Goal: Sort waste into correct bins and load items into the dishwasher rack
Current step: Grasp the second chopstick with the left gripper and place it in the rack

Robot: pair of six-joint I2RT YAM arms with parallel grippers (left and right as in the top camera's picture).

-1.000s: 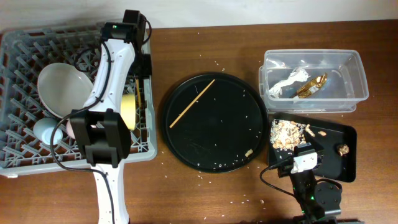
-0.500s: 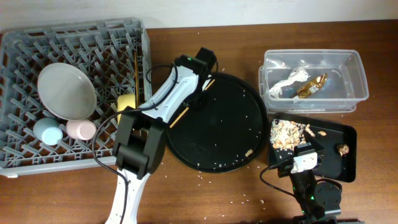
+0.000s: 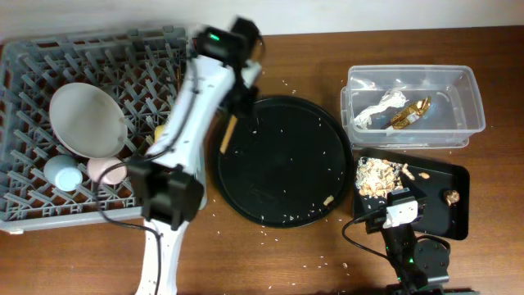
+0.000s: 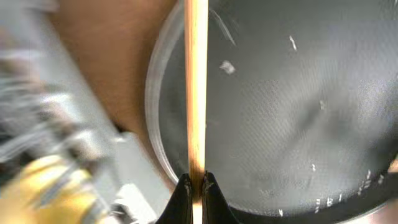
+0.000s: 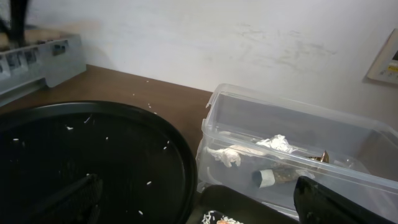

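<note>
My left gripper [image 3: 236,111] is shut on a thin wooden chopstick [image 3: 227,135] and holds it above the left rim of the round black tray [image 3: 286,164], beside the grey dishwasher rack [image 3: 33,57]. The left wrist view shows the chopstick [image 4: 196,93] clamped between the fingertips [image 4: 196,186]. The rack holds the pale grey plate [image 3: 86,119], blue cup [image 3: 61,172], pink cup [image 3: 106,170] and yellow bowl [image 3: 162,131], which the arm partly hides. My right gripper [image 5: 199,208] is open and empty, low by the black rectangular tray [image 3: 446,201].
The clear tub [image 3: 409,78] at the back right holds the white-silver wrapper [image 3: 382,108] and brown wrapper [image 3: 412,112]. Food scraps [image 3: 377,174] lie in the black rectangular tray. Crumbs dot the round tray and the table. A thin stick lies in the rack [image 3: 178,78].
My left arm went from the rack to the round tray, shut on the chopstick there, and has now lifted it back and left toward the rack. The right arm has not moved.
</note>
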